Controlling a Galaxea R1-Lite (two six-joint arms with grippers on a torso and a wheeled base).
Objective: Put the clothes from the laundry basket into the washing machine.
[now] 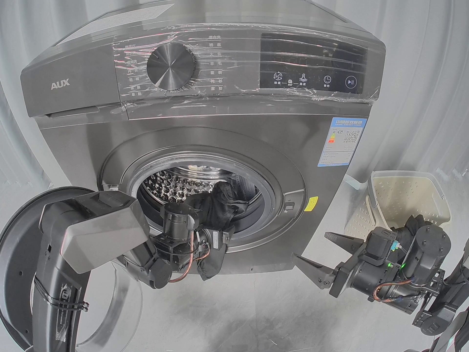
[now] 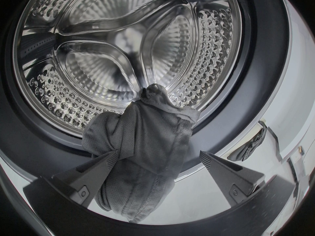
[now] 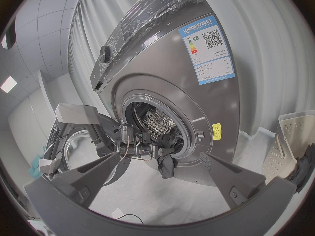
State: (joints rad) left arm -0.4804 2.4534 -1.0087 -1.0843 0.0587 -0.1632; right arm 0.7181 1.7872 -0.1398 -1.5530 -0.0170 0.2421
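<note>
Head view: washer [image 1: 210,128] stands straight ahead, its door [image 1: 19,250] swung open to the robot's left; basket [image 1: 391,191] sits on the floor [image 1: 254,309] just beside the washer's right side.
Left arm: low on the left, elbow bent in front of the open door, forearm pointing to the right, wrist at the lower rim of the washer's opening.
Left gripper [image 2: 158,152]: pointed into the drum [image 2: 124,49]; fingers [image 2: 95,171] spread wide, clamping nothing.
Garment [image 2: 144,138]: dark, draped over the lower rim of the opening between the left fingers and touching one of them; its upper end lies in the drum's mouth, its lower end hangs down the washer's front.
Right arm: low on the right, in front of the basket, wrist turned toward the washer and well apart from it.
Right gripper [image 1: 309,244]: hangs above the floor, fingers spread wide with nothing between them.
Clothes [image 3: 303,167]: dark, in the basket behind the right arm, one part hanging over the basket's rim.
</note>
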